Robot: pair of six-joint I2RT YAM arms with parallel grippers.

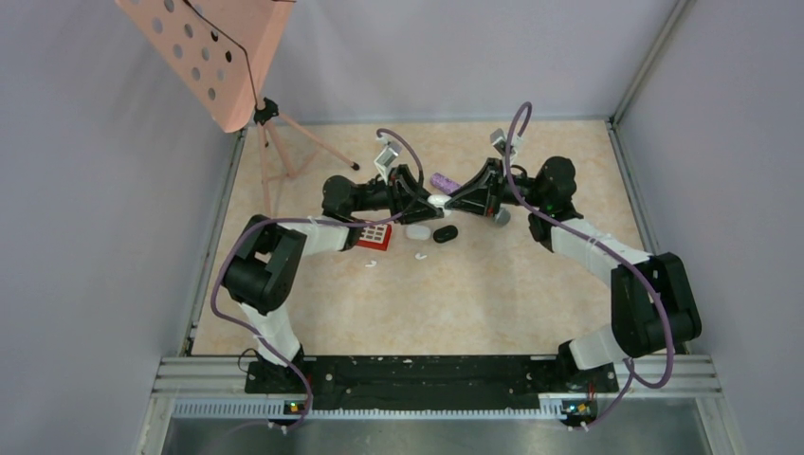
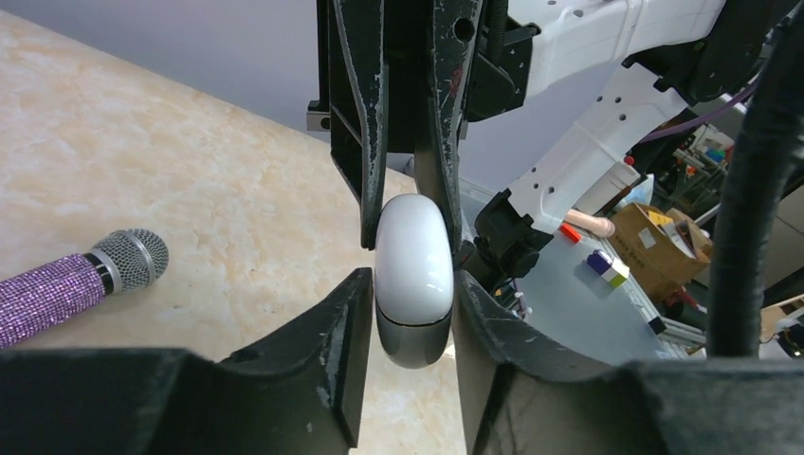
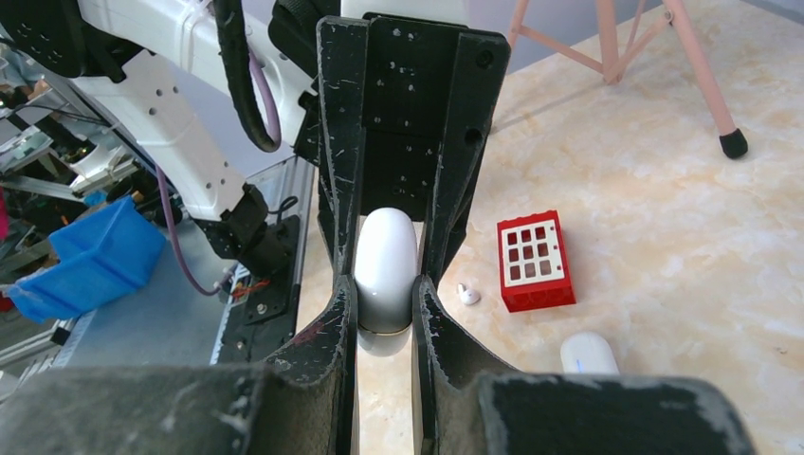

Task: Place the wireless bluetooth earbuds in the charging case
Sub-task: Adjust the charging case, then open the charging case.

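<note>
Marbled beige table [image 1: 474,303] | right jaws clamp glossy white oval case [image 2: 412,270], left jaws part open around it | lid seemingly shut

We see soft, even light from above. The counter [image 1: 474,294] is bright and carries only faint, diffuse shadows. In both wrist views the glossy white case [image 2: 413,265] shows small glare spots. The nearest dark foreground is blurred, and the far background looks slightly soft.
</note>
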